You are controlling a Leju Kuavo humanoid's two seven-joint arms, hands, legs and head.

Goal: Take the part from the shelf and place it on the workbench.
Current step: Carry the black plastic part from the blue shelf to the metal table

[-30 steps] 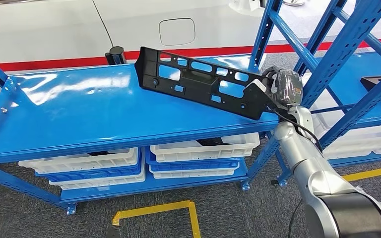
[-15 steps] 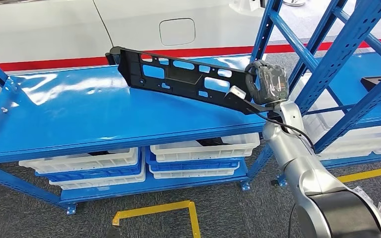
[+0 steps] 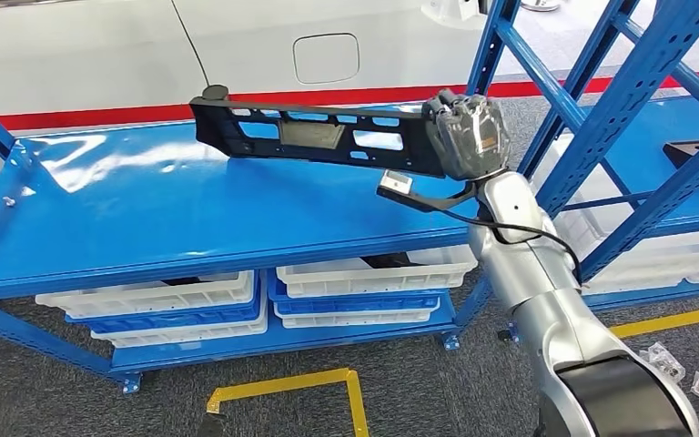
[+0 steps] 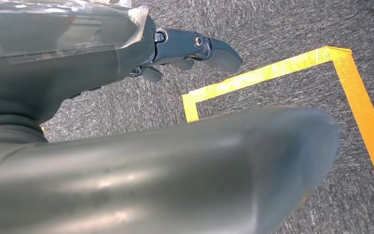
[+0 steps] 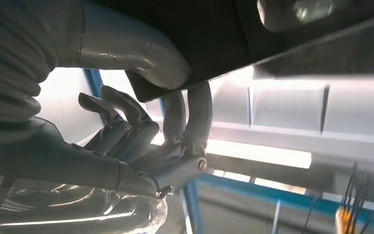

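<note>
Head view: one black perforated part (image 3: 314, 135), long and flat, is held above the blue shelf (image 3: 146, 214), its right end clasped by the right hand (image 3: 467, 134); four white bins (image 3: 373, 269) sit in two stacks on the tier below, something dark showing in the upper ones. Left wrist view: one left hand (image 4: 185, 53), fingers apart and holding nothing, hangs over grey carpet marked with one yellow tape line (image 4: 272, 73). Right wrist view: thumb and fingers (image 5: 197, 117) pinch the dark part (image 5: 253, 34) at its edge, the part lying just beyond the hand.
</note>
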